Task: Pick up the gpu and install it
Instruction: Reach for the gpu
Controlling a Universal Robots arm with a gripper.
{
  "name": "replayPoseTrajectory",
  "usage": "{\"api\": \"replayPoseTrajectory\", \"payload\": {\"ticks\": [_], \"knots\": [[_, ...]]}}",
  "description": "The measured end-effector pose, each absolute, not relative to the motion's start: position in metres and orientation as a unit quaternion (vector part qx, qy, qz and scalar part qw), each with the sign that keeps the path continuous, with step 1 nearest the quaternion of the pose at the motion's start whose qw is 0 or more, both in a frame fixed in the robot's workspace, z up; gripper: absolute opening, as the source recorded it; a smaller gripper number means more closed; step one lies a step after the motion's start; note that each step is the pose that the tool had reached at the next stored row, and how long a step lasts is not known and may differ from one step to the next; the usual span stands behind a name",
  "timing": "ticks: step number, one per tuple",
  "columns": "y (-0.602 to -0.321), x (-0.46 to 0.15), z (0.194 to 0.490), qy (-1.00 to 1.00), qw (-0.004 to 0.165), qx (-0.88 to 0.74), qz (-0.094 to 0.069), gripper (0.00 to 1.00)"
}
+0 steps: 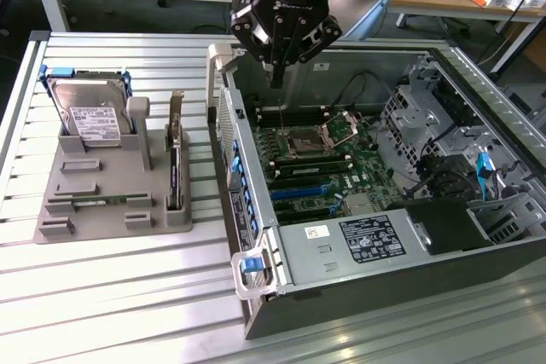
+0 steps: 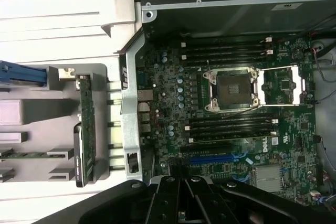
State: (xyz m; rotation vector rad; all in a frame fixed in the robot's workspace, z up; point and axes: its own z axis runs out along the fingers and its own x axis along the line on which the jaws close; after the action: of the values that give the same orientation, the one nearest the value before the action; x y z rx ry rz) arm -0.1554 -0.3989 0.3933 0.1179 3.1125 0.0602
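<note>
Jaws pressed together and holding nothing, the gripper (image 1: 277,79) hangs above the motherboard (image 1: 341,178) inside the open computer case (image 1: 358,296), near the case's far wall. The gpu (image 1: 175,172) is not yet lifted. It stands on its long edge in a slot of the grey holder (image 1: 90,175), at the exterior view's left of the case and just beside the case's wall, with its silver bracket at the far end.

We judge the step in hand to be the reach for the card. To do it well, the jaws should part before they come down over it, then close on the bare upper edge about midway along, clear of the bracket. The lift should go straight up out of the slot, since any tilt could bind the card against the holder's posts. A level card will also meet the board's blue expansion slots squarely.

By our count the slatted table (image 1: 128,296) carries one holder and one case. The holder keeps one gpu, one hard drive (image 1: 92,117) upright in a blue frame, and one green memory stick (image 1: 98,202) standing on its long edge on its near side. The case shows one motherboard with one open CPU socket (image 1: 309,138). We cannot fix the number of expansion slots.
</note>
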Motion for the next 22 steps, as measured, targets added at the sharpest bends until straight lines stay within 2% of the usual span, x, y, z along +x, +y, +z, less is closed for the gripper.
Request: {"api": "replayPoseTrajectory", "payload": {"ticks": [22], "knots": [[-0.399, -0.178, 0.393, 0.999, 0.013, 0.038, 0.018, 0.11]]}}
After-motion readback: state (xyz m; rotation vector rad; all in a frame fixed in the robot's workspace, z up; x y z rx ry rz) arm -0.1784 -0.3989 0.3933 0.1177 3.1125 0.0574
